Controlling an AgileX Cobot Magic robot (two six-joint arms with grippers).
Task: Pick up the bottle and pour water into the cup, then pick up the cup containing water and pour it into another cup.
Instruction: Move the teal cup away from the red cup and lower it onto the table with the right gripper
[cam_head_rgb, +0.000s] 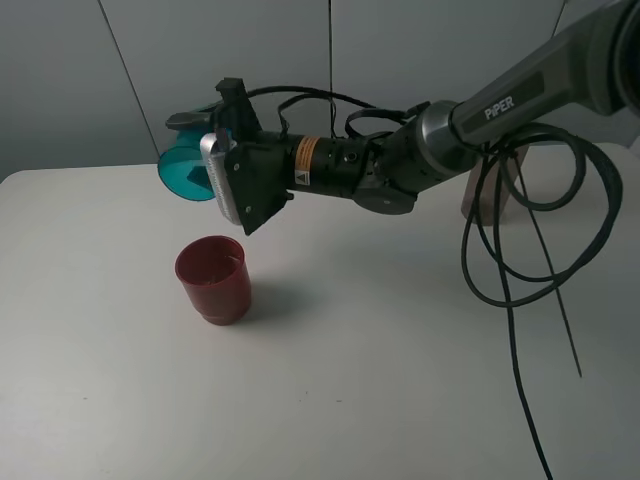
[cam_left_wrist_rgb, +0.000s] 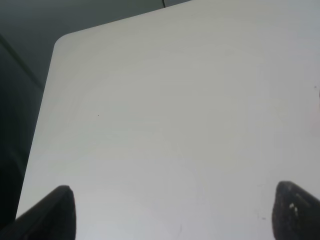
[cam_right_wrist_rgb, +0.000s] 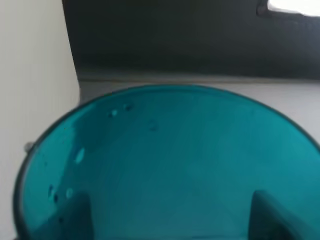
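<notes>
The cup (cam_head_rgb: 186, 172), a teal translucent tumbler, hangs tipped on its side above and just behind another cup (cam_head_rgb: 213, 279), the squat dark red one standing on the white table (cam_head_rgb: 380, 350). My right gripper (cam_head_rgb: 212, 145) has reached across to the left and is shut on the teal cup. In the right wrist view the teal cup (cam_right_wrist_rgb: 170, 165) fills the frame with small drops on its wall, and the fingers (cam_right_wrist_rgb: 75, 217) show through it. My left gripper (cam_left_wrist_rgb: 172, 215) is open over bare table. The bottle (cam_head_rgb: 480, 195) is a brownish shape mostly hidden behind the right arm.
Black cables (cam_head_rgb: 510, 270) loop down from the right arm over the right half of the table. The table's rounded far left corner (cam_left_wrist_rgb: 62, 42) shows in the left wrist view, with dark floor beyond it.
</notes>
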